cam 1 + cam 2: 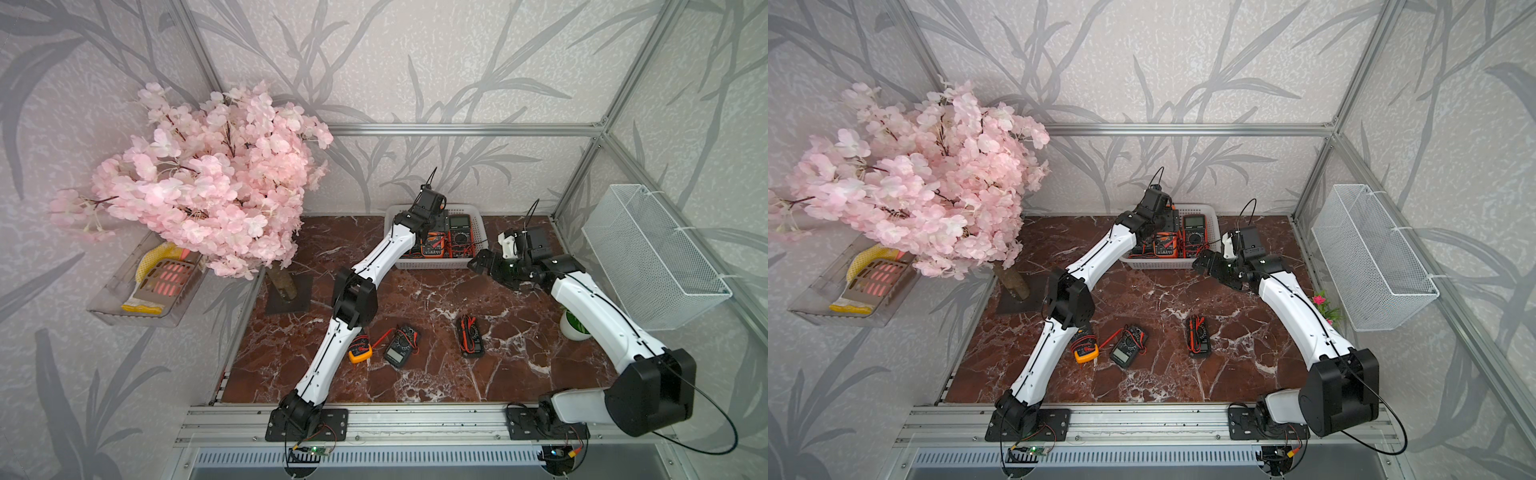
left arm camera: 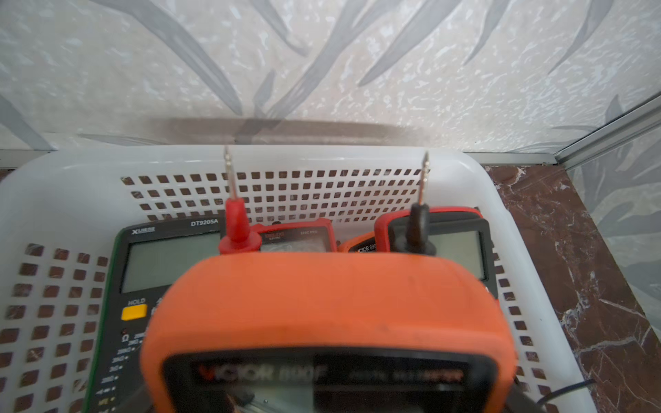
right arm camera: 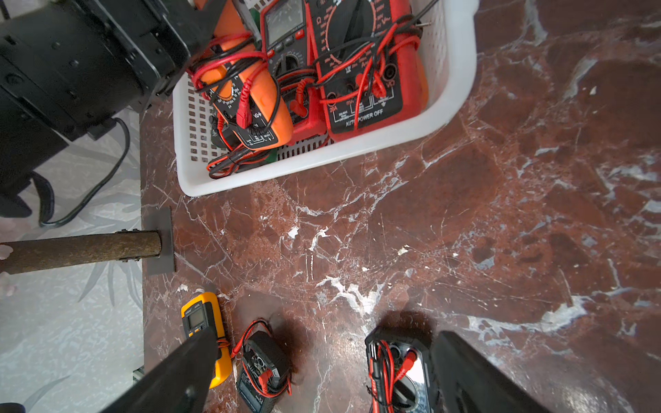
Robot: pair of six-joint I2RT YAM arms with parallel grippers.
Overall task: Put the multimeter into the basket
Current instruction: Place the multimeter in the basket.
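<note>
The left claw (image 1: 436, 232) is gripping the orange multimeter (image 2: 322, 304), jaws partly closed around it, holding it inside the basket (image 1: 432, 264) just beneath the claw. The right claw (image 3: 327, 338) is hovering wide open and empty, with the basket just beside it.

Inside the basket (image 2: 465, 168), the orange multimeter (image 2: 322, 304) lying over the others reads "VICTOR 890F", blurred. The green-edged multimeter (image 2: 114, 321) under it bears "DT9205A", and "HOLD" above a yellow button. An orange case (image 2: 361, 246) by the basket's far wall shows "VICTOR 890", cut off. The red multimeter (image 3: 416, 85) against an end wall reads "AUTO POWER OFF", "20A" and "mA".
</note>
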